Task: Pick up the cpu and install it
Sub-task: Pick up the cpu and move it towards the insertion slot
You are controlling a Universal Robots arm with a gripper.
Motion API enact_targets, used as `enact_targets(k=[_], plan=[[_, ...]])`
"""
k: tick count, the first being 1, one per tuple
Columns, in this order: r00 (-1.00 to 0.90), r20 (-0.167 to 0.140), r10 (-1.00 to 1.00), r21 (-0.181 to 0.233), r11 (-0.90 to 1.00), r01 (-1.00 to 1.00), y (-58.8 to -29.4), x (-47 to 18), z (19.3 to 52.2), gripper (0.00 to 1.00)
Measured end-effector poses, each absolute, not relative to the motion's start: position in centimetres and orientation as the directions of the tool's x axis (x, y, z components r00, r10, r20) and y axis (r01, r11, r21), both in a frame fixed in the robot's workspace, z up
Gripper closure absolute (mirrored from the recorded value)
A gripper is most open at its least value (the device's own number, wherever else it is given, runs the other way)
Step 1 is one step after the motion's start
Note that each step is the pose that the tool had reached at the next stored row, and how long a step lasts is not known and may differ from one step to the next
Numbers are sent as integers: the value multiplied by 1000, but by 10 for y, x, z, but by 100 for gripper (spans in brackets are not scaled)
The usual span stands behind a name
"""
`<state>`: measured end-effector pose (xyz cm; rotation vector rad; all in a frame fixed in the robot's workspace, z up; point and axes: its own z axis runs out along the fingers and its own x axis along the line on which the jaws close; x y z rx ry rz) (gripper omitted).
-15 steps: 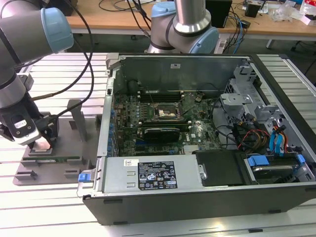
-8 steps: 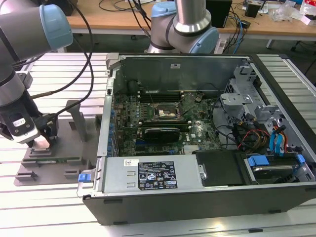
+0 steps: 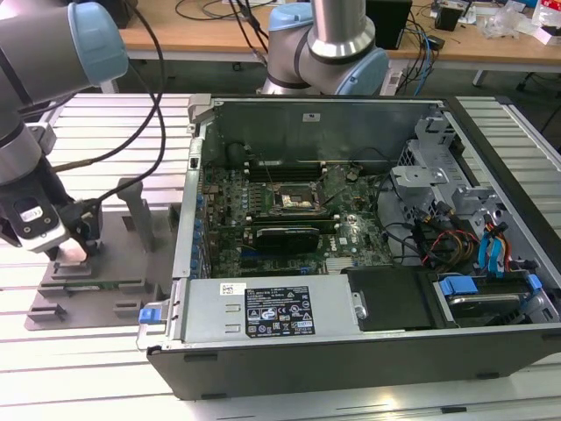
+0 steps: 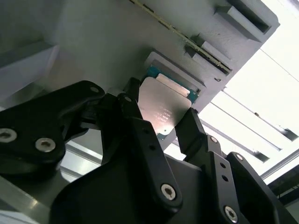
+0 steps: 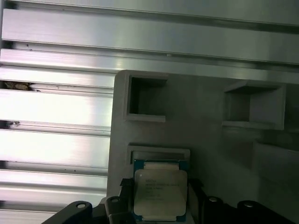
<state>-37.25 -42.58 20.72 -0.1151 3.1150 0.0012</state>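
The cpu (image 5: 160,193), a small square chip with a silvery top, sits between the gripper's (image 4: 161,105) two black fingers, which are clamped on its opposite edges. A grey plate (image 5: 210,140) with a shallow recess lies just beyond the fingertips. The open computer case (image 3: 351,368) stands well apart from the gripper.
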Motion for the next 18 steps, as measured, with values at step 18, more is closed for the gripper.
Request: enact_targets(k=[18], plan=[[-997, -24, -74, 0, 997, -74, -425, -373, 241, 45]])
